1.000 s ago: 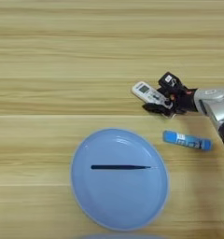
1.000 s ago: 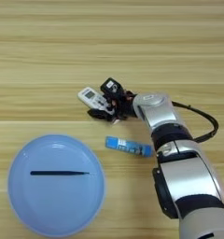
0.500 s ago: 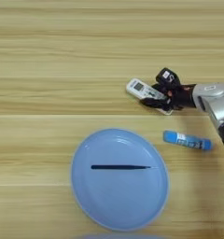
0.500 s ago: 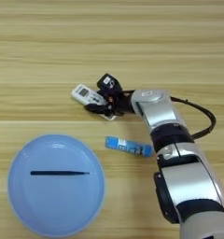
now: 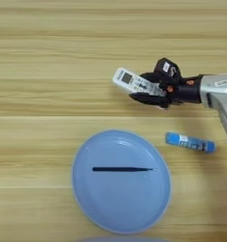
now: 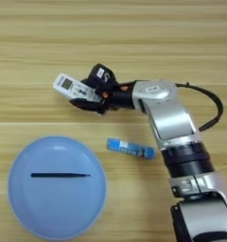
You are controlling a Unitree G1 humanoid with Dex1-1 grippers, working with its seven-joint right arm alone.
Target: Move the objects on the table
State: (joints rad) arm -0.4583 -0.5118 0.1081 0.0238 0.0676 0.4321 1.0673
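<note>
My right gripper (image 5: 151, 89) reaches in from the right and is shut on the white remote (image 5: 133, 81), with one black finger above it and one below. The remote's screen end sticks out to the left, tilted, over the wooden table (image 5: 39, 56). A small black square piece with a white label (image 6: 102, 73) sits on top of the gripper; I cannot tell if it is separate from it. Nearer me lies the light-blue plate (image 5: 120, 203) with the thin black stick (image 5: 122, 168) lying flat across it. The blue tube (image 5: 188, 142) rests on the table right of the plate.
My silver forearm (image 6: 167, 113) and its black cable (image 6: 214, 106) fill the right side of the right eye view. Bare wood stretches to the left of the remote and across the far part of the table.
The gripper has carried the remote to the left and a little farther away. The plate, stick and tube stay where they were.
</note>
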